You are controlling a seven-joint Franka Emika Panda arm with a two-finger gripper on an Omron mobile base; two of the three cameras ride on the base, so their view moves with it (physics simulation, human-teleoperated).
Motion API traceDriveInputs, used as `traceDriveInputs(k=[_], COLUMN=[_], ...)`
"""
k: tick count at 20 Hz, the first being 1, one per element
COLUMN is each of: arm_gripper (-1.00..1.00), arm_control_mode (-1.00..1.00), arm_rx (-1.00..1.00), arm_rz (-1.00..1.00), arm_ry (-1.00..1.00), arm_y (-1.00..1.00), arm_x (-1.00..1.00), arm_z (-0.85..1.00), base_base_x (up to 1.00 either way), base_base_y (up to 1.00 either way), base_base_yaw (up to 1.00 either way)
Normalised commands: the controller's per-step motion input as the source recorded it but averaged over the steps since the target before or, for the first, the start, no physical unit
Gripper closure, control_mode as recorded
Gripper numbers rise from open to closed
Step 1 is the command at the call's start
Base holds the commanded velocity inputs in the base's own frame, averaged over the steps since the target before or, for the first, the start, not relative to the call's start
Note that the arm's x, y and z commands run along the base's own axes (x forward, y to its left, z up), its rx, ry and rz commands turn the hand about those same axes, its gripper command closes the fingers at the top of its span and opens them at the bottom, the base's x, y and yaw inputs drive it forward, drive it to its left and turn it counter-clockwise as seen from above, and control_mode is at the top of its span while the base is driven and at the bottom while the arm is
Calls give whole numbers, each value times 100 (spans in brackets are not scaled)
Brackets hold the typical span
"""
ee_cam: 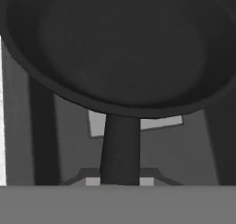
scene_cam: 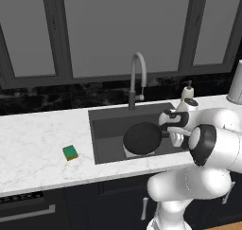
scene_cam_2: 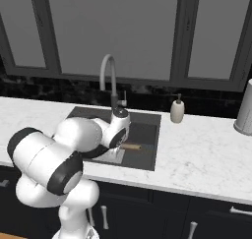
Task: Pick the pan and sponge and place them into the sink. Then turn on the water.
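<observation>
In my left base view the pan (scene_cam: 142, 138) sits over the sink (scene_cam: 106, 125), handle running right toward the gripper (scene_cam: 171, 132); the sponge (scene_cam: 70, 152) lies on the counter (scene_cam: 38, 144), left. Right base view: wooden handle (scene_cam_2: 131, 146) points right. Hand view: the dark stem (ee_cam: 120, 149) runs toward me, so the fingers look clamped on it.

Pan (ee_cam: 120, 48) rim cut off at the hand view's top and sides, its handle's near end lost at the bottom edge, tool fingertips hidden so grip unreadable, sink (scene_cam_2: 147, 130) floor largely masked by the arm, grey canister (scene_cam: 236, 84) cropped at base views' right edge
</observation>
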Motion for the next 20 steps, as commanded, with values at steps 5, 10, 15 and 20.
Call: traceDriveInputs(k=[5,10,15,20], arm_gripper=[100,100,100,100], arm_control_mode=[-100,-100,-100,-100], arm_rx=[0,0,0,0], arm_rz=[5,0,0,0], arm_ry=[2,0,-2,-6], arm_y=[28,3,1,0], arm_x=[42,19,10,18], arm_z=[-28,-58,-74,-52], base_base_x=[0,0,0,0], base_base_y=[0,0,0,0], base_base_yaw=[0,0,0,0])
